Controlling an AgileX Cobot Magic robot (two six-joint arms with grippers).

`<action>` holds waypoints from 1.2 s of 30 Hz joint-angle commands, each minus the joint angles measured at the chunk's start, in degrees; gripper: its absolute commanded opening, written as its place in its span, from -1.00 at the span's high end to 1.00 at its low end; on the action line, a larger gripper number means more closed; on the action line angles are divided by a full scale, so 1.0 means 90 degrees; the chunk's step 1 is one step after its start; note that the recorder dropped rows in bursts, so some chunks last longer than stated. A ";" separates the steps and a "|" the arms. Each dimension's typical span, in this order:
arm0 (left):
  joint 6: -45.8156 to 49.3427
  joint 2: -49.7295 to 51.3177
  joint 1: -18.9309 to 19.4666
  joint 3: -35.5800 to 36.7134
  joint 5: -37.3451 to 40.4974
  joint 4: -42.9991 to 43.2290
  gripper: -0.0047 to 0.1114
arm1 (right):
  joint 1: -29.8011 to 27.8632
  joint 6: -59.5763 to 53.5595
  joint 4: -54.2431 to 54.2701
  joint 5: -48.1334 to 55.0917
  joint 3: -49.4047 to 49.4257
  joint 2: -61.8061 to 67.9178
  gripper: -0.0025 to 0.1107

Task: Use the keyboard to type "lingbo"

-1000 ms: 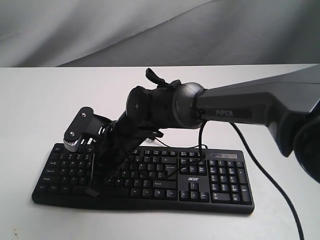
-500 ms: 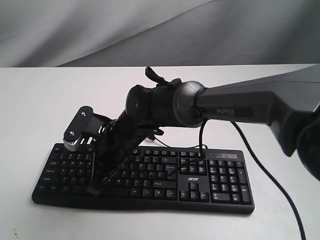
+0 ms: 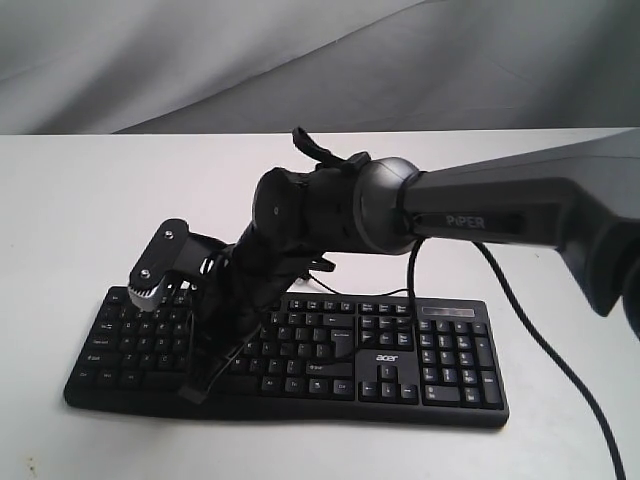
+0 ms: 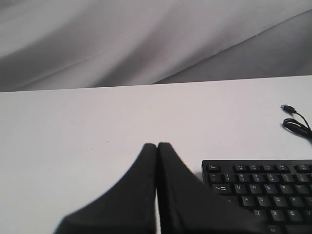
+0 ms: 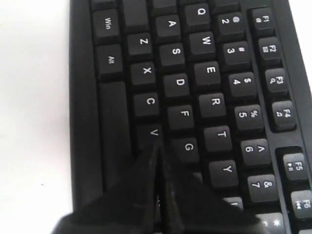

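1. One wide black keyboard (image 3: 400, 352) is lying on the white surface (image 3: 80, 220) in the exterior view, its number pad toward the right and its long front edge nearest the camera. The right arm (image 3: 500, 215) is reaching in from the right and across the middle, bending down over the left half of the keys. The right end effector (image 3: 191, 394) is pointing down at the front edge there with its fingers pressed together and gripping nothing. Whether the tip is touching the keyboard cannot be told from this view. A grey cloth backdrop (image 3: 300, 60) is hanging behind the surface.

2. Seen from the left wrist, the left end effector (image 4: 157, 146) is clenched, finger against finger, with nothing between them. It is hovering over bare white surface (image 4: 73, 126), just beside the keyboard's (image 4: 263, 190) Esc corner. A thin black cable with a USB plug (image 4: 295, 119) is lying near the keyboard's back edge.

3. Seen from the right wrist, the right end effector (image 5: 157, 149) is clenched too, and its tip is over the front edge of the keyboard (image 5: 209, 70), by the space bar. The key directly behind the tip is hidden.
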 commanded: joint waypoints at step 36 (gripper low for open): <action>-0.0013 -0.0024 0.0006 0.0031 -0.0045 -0.0024 0.91 | -0.0540 0.0346 -0.0750 0.0345 0.0221 -0.0434 0.96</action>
